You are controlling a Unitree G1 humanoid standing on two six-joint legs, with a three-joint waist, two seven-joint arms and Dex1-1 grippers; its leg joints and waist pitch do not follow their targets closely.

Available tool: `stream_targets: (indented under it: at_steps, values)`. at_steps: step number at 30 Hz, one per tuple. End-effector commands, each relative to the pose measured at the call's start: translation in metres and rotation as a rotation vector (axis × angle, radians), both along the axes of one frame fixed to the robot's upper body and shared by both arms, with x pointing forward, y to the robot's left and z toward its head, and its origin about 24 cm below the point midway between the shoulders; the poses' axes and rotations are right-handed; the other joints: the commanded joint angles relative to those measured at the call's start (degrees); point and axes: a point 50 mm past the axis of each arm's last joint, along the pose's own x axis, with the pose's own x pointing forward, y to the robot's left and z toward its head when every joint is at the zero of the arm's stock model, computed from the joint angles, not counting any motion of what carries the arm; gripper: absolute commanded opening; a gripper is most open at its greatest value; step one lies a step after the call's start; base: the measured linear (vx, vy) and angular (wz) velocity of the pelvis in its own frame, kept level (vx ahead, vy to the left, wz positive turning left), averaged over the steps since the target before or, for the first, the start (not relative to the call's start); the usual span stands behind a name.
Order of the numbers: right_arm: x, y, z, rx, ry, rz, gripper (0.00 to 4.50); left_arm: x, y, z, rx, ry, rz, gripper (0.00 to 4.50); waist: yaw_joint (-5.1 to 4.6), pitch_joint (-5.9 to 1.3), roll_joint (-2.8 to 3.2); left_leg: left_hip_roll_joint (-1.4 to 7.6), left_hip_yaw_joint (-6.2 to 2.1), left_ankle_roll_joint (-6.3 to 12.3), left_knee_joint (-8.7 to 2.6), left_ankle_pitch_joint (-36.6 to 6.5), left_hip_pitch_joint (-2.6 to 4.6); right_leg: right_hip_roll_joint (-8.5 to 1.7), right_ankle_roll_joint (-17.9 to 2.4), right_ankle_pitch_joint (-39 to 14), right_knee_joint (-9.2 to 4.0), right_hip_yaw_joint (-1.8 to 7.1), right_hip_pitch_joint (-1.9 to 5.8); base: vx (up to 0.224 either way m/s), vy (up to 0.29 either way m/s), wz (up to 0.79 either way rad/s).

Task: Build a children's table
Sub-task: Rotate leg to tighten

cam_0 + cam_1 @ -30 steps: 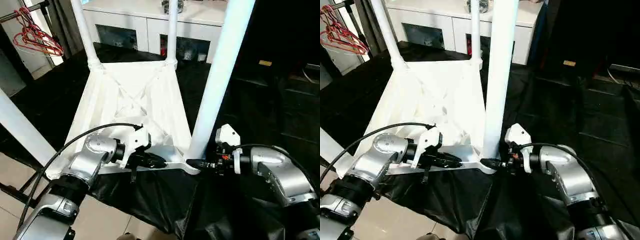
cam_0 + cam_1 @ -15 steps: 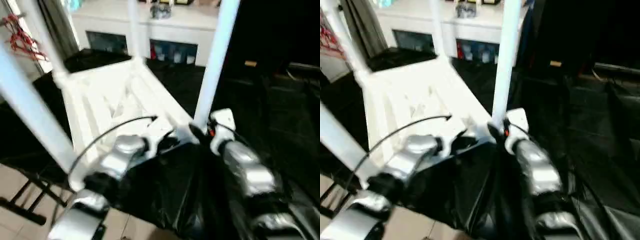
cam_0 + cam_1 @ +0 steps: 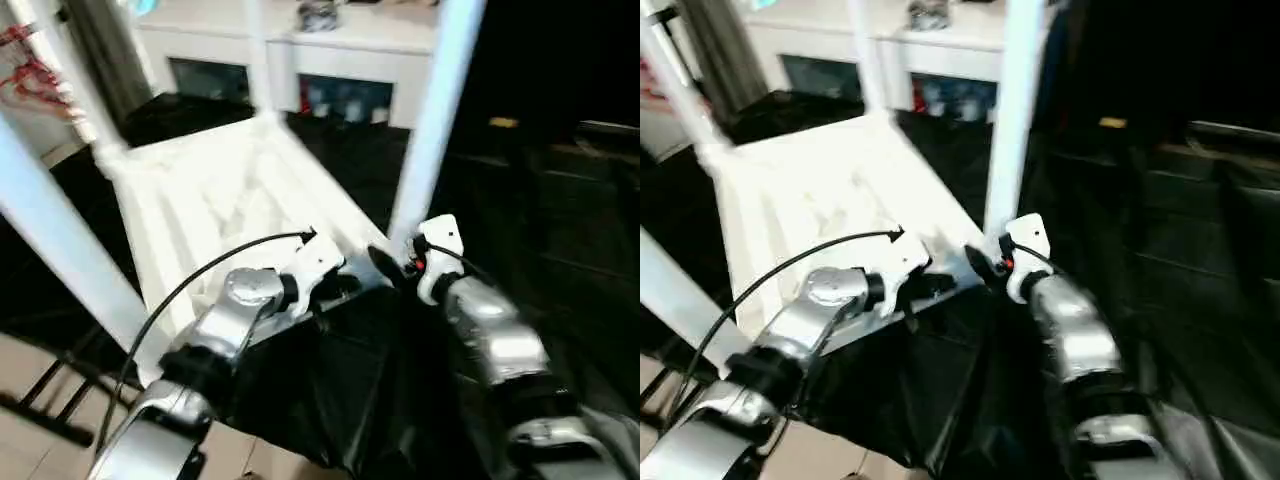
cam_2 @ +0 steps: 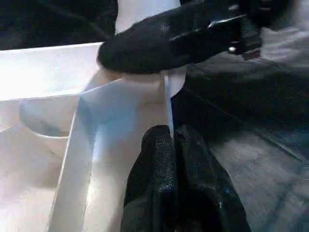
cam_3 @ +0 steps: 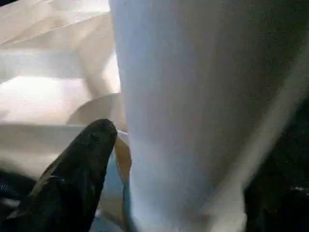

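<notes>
The tabletop lies upside down on a black cloth, its ribbed underside facing up. This tabletop is the landmark for all places here.

At its near edge, the left gripper has its two black fingers pressed together, with a thin white rib of the tabletop between their tips. At the near corner to the right of it, the right gripper stands wide around the foot of a leg that rises from the corner socket. One of its fingers lies beside the leg, and I cannot tell if it touches.

Another leg rises at the near left side. Two further legs stand at the far corners. Behind the far edge is a white cabinet.
</notes>
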Motion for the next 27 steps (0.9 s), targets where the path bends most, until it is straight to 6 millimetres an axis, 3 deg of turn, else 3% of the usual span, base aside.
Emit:
stream_targets:
  at_steps: [1, 3, 5, 6, 11, 15, 18, 20, 27]
  values:
    - [-0.01, 0.008, 0.004, -0.019, -0.006, 0.191, 4.21, -0.008, -0.007, 0.009, -0.053, -0.027, -0.14, 0.0, 0.23, -4.04, -0.85, 2.33, -0.36, 6.7, -3.29, -6.8, 0.11, -3.07, -15.6, -0.8, -2.83, 2.26, 3.62, 0.0, 0.0, 0.0]
    - [-0.013, 0.006, 0.006, -0.023, -0.01, 0.233, 4.42, -0.009, -0.004, 0.009, -0.047, -0.026, -0.156, 0.0, 0.51, -3.96, -0.58, 2.46, -0.34, 7.06, -3.34, -7.3, 0.16, -3.16, -15.4, -2.2, -2.88, 2.21, 3.52, 0.0, 0.0, 0.0]
    - [-0.025, -0.003, 0.011, -0.021, 0.01, 0.376, 4.42, -0.011, 0.01, 0.01, -0.019, -0.014, -0.21, 0.0, 0.86, -3.75, -0.83, 2.85, -0.35, 6.68, -3.58, -9.6, 0.31, -3.24, -14.7, -6.5, -3.25, 2.23, 3.43, 0.0, 0.0, 0.0]
    - [-0.03, -0.008, 0.012, -0.04, 0.025, 0.433, 4.42, -0.011, 0.017, 0.01, -0.003, -0.008, -0.222, 0.0, 1.03, -3.6, -0.67, 2.89, -0.37, 6.44, -3.67, -10.3, 0.31, -3.17, -14.5, -7.9, -3.32, 2.23, 3.32, 0.0, 0.0, 0.0]
    - [-0.037, -0.02, 0.014, -0.079, 0.059, 0.508, 4.42, -0.012, 0.034, 0.012, 0.034, 0.006, -0.257, 0.0, 1.38, -3.28, -0.73, 3.03, -0.39, 3.67, -4.15, -14.1, 0.83, -3.24, -12.8, -15.0, -3.99, 2.49, 2.68, 0.0, 0.0, 0.0]
    - [-0.038, -0.025, 0.018, -0.088, 0.063, 0.524, 4.16, -0.013, 0.044, 0.014, 0.052, 0.016, -0.285, 0.0, 1.28, -3.49, -0.82, 2.93, -0.5, 3.46, -4.07, -12.2, 0.5, -3.29, -13.0, -12.8, -3.63, 2.5, 2.93, 0.0, 0.0, 0.0]
    - [-0.039, -0.027, 0.019, -0.086, 0.074, 0.54, 4.04, -0.013, 0.045, 0.015, 0.053, 0.024, -0.3, 0.0, 1.31, -3.66, -0.87, 2.8, -0.4, 4.38, -3.78, -9.9, 0.36, -3.22, -13.8, -9.6, -3.23, 2.43, 3.05, 0.0, 0.0, 0.0]
    - [-0.041, -0.026, 0.018, -0.1, 0.079, 0.556, 3.73, -0.014, 0.045, 0.015, 0.053, 0.027, -0.306, 0.0, 1.42, -3.74, -0.88, 2.82, -0.32, 5.11, -3.58, -8.8, 0.33, -3.25, -14.3, -8.2, -3.11, 2.38, 3.04, 0.0, 0.0, 0.0]
    - [-0.043, -0.025, 0.017, -0.103, 0.088, 0.579, 3.22, -0.015, 0.043, 0.015, 0.047, 0.032, -0.319, 0.0, 1.52, -3.63, -0.88, 2.88, -0.39, 4.6, -3.71, -9.8, 0.36, -3.29, -13.9, -10.7, -3.33, 2.35, 3.02, 0.0, 0.0, 0.0]
